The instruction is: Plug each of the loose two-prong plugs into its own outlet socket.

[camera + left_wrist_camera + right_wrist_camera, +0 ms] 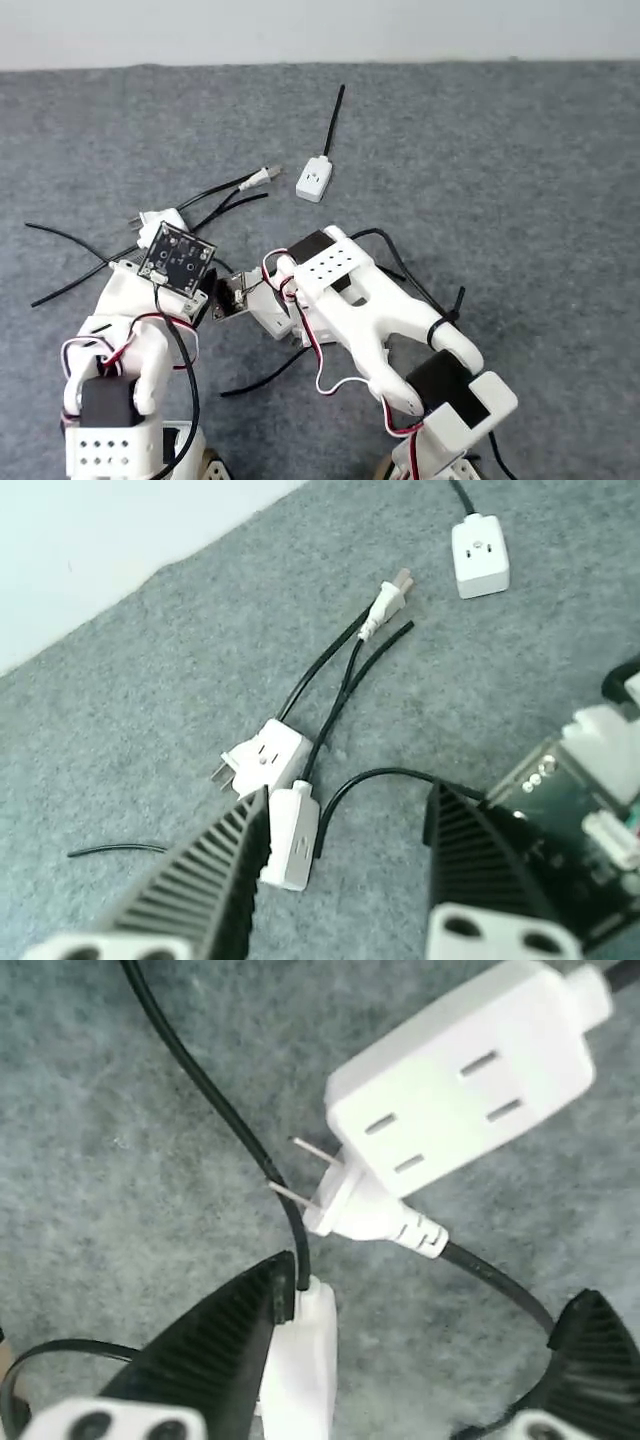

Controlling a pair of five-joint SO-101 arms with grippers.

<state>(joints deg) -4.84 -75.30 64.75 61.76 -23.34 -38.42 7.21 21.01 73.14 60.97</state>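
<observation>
A white outlet socket (314,178) with a black cord lies far out on the carpet, and a loose two-prong plug (262,178) lies just to its left. In the left wrist view they appear as the socket (478,555) and the plug (385,602). Nearer, a white socket block (262,758) and a second white piece (290,835) lie by my open left gripper (350,880), with a black cable between its fingers. My right gripper (400,1380) is open above a two-prong plug (360,1210) that lies against a white socket block (460,1070), prongs not inserted.
Several black cords (80,280) trail over the grey carpet to the left and between the arms. The right arm's wrist (330,265) sits close beside the left arm's camera board (178,258). A white wall (320,30) borders the far edge.
</observation>
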